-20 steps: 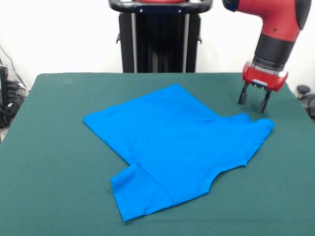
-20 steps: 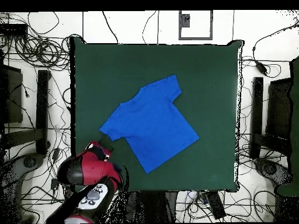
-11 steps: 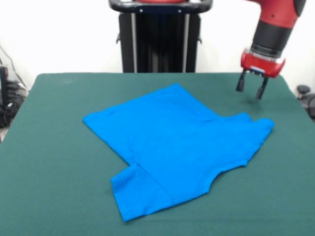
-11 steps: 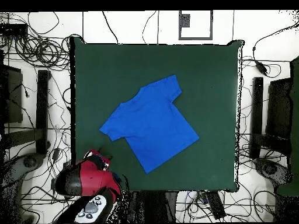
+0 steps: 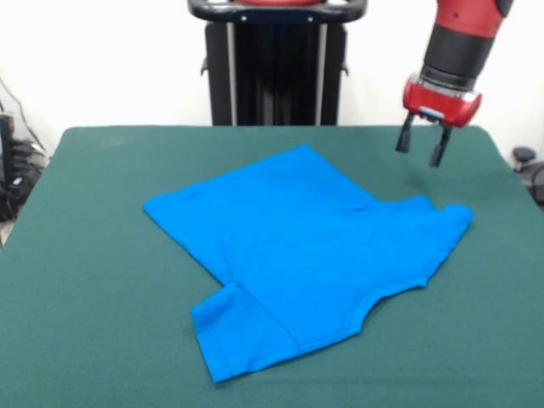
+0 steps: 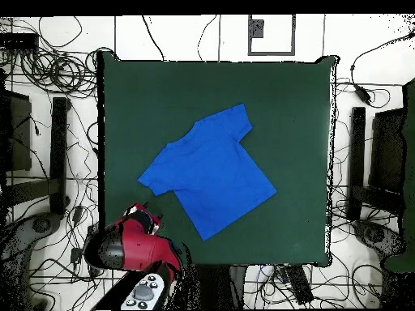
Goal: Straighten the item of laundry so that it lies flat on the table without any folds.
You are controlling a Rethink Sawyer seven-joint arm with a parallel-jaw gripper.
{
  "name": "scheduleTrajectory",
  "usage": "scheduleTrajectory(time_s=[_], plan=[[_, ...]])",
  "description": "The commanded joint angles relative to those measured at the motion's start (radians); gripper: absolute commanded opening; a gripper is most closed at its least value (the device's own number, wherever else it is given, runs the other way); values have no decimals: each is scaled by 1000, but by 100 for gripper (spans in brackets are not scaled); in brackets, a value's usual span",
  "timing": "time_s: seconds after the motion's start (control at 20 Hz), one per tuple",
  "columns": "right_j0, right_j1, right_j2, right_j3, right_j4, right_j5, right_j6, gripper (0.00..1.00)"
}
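While the gripper (image 5: 419, 149) hangs above the far right part of the table (image 5: 85, 255), its two fingers are spread and hold nothing. Apart from it, the blue T-shirt (image 5: 306, 255) lies spread near the table's middle, one sleeve (image 5: 242, 336) pointing toward the near edge.

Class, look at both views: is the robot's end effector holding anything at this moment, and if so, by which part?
Nothing is held. The end effector hangs open and empty above the table, clear of the blue T-shirt.
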Motion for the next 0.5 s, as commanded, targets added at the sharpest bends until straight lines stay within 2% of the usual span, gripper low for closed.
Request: scheduleTrajectory(time_s=[0.05,0.5], plan=[[-39,-55,48,-57,58,197,163,100],[-52,-80,-2,-153,41,319,161,100]])
